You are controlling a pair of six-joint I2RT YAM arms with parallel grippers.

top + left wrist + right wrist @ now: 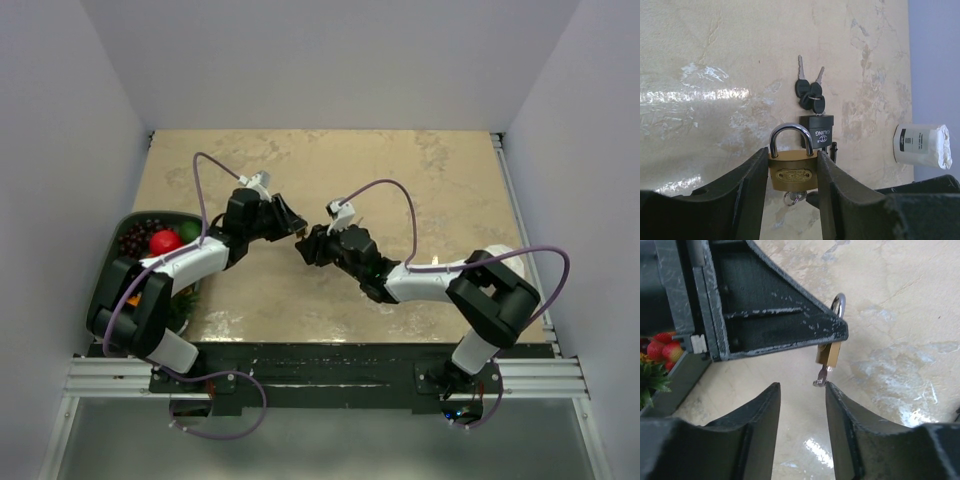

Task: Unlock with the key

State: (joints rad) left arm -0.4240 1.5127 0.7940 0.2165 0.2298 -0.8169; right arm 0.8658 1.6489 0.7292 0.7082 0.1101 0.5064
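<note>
**Top external:** The left gripper [296,226] and right gripper [303,250] meet tip to tip at the centre of a marbled table [430,180]. A fruit tray [135,218] sits at 9 o'clock, beside the left arm.

**Left wrist:** The left gripper's jaws are closed partway on a brass padlock [791,174]. They pinch its body from both sides, with the shackle upright at 12 o'clock. A key [794,196] protrudes from the lock's underside. Beyond it at 12 o'clock lies a black padlock [820,131] with a bunch of keys [809,92], and a white packet [921,146] lies at 3 o'clock.

**Right wrist:** The right gripper's jaws stand apart and grip nothing. The brass padlock hangs at 1 o'clock, clamped in the left gripper. Its key points down, just beside the fingertip on the 3 o'clock side. Strawberries [662,345] show at 9 o'clock.
</note>
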